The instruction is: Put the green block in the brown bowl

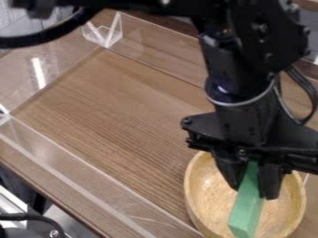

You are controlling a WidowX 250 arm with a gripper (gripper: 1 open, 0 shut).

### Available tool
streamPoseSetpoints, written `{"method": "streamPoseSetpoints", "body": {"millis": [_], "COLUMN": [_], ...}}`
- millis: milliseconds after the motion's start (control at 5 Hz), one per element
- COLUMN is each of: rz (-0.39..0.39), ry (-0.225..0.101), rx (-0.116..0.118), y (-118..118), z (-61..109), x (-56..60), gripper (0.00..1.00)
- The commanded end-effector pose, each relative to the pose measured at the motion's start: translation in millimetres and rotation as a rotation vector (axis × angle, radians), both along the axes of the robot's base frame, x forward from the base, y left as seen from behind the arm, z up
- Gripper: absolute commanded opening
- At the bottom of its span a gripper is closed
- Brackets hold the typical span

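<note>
While the wooden table [118, 112] takes up most of the view, the work is confined to its lower right corner, where the brown bowl [205, 191] sits partly cut off by the frame edge. One arm is present; its gripper [255, 177] points steeply downward over the bowl with the jaws clamped on the upper end of the green block [246, 212]. That block hangs tilted, its lower end inside the rim line of the bowl — whether it touches the bowl floor cannot be told from this angle.

Judgement on the step in hand: this is the release. It would be done well by keeping the block's low end over the bowl's middle rather than its near rim, lowering until the end is at or just above the floor, then parting the jaws without sideways drag — a long bar let go from height could tip against the rim and slide out.

Count: one table, one clear barrier [74, 56] along its edges, one arm, one bowl, one gripper, one green block.
</note>
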State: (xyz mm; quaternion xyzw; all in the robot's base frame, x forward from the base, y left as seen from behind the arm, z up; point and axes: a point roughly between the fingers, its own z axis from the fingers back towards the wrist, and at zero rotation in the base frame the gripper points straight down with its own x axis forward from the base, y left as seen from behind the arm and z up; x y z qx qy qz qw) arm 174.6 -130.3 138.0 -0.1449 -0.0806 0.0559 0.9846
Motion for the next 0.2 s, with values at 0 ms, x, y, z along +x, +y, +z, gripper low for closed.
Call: {"method": "streamPoseSetpoints", "body": {"millis": [0], "rz": [0.021], "ry": [-0.033], "rx": [-0.031], "y": [2.0], "z": [12.7], "x": [2.9], "gripper": [0.0]}}
